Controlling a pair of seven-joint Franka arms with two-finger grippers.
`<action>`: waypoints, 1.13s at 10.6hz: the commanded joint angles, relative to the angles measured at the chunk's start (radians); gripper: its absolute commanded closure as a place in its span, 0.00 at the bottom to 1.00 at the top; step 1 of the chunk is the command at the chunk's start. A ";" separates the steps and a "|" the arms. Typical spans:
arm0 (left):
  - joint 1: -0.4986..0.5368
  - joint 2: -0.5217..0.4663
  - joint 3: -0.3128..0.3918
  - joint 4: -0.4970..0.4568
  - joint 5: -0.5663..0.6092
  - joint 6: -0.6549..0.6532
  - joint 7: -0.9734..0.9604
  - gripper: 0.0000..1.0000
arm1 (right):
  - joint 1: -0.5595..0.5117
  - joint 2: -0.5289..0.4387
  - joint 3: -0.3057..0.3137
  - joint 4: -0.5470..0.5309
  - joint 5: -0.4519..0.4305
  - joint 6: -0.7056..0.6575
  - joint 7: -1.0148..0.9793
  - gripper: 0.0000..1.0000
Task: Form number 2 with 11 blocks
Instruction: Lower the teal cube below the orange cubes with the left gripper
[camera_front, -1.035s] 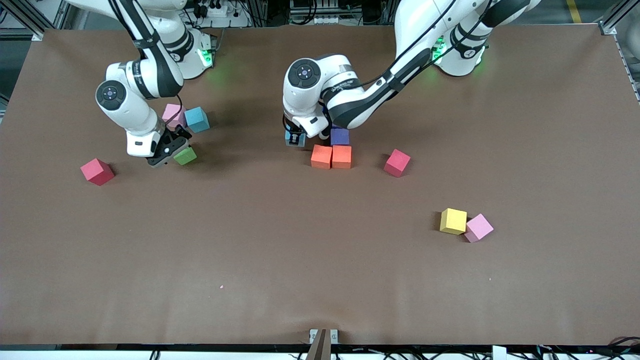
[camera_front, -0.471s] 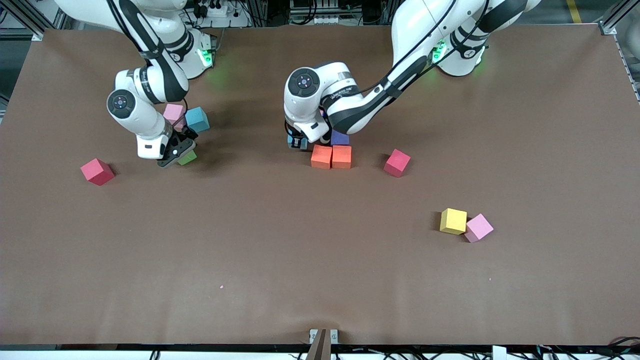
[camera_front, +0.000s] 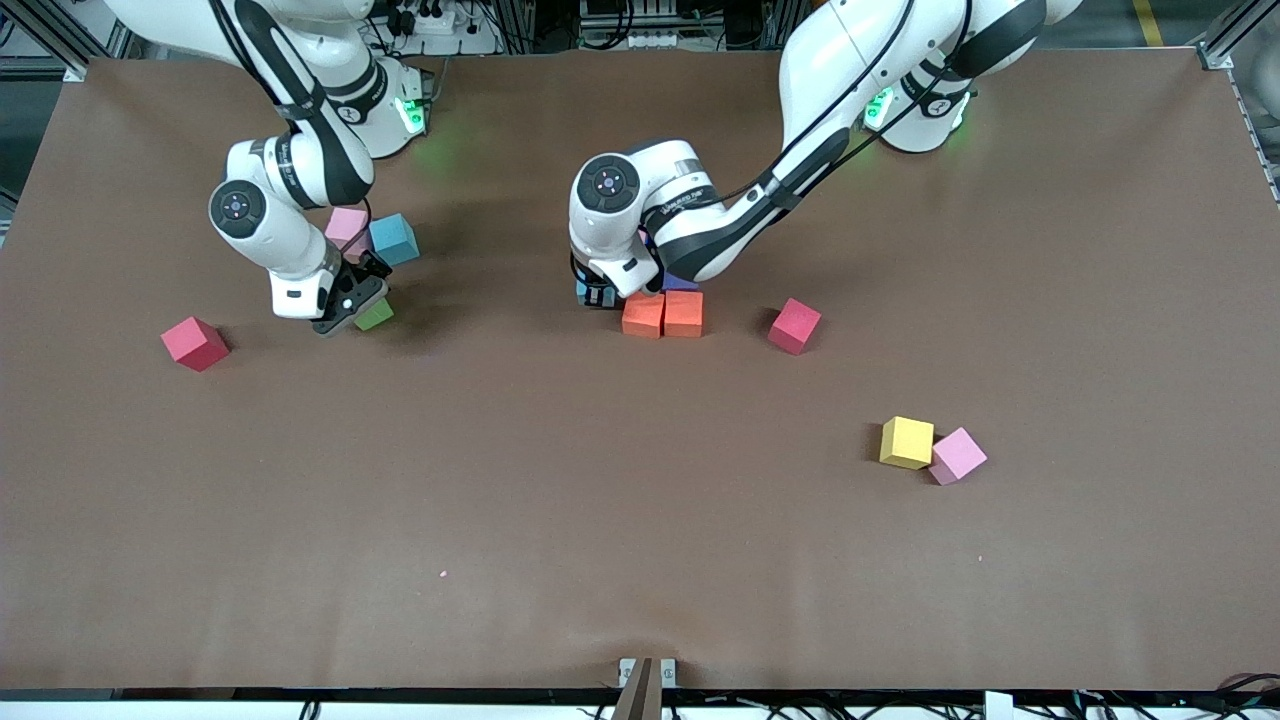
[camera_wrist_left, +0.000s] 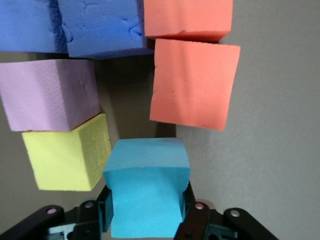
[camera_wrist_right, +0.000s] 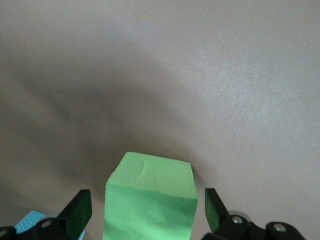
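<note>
Table: left wrist view alone shows yellow block beside clamped blue block.

You get even, bright overhead light across the brown table, with soft shadows pooling under both arms and short dark ones beside each cube, such as the yellow cube. Green glow from the base lamps tints the tabletop near the arms' bases. In the right wrist view the tabletop is washed pale with broad blurred shadow bands, and the green cube looks soft-edged up close.
</note>
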 joint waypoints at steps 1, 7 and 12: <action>-0.018 0.030 0.018 0.036 -0.014 0.009 0.008 0.53 | -0.024 0.009 0.006 -0.011 0.000 0.008 -0.018 0.00; -0.019 0.053 0.040 0.042 -0.014 0.034 0.025 0.53 | -0.021 0.032 0.006 -0.009 -0.002 0.010 -0.020 0.25; -0.019 0.057 0.051 0.044 -0.014 0.044 0.025 0.53 | 0.005 0.024 0.011 0.018 -0.003 -0.013 -0.009 0.60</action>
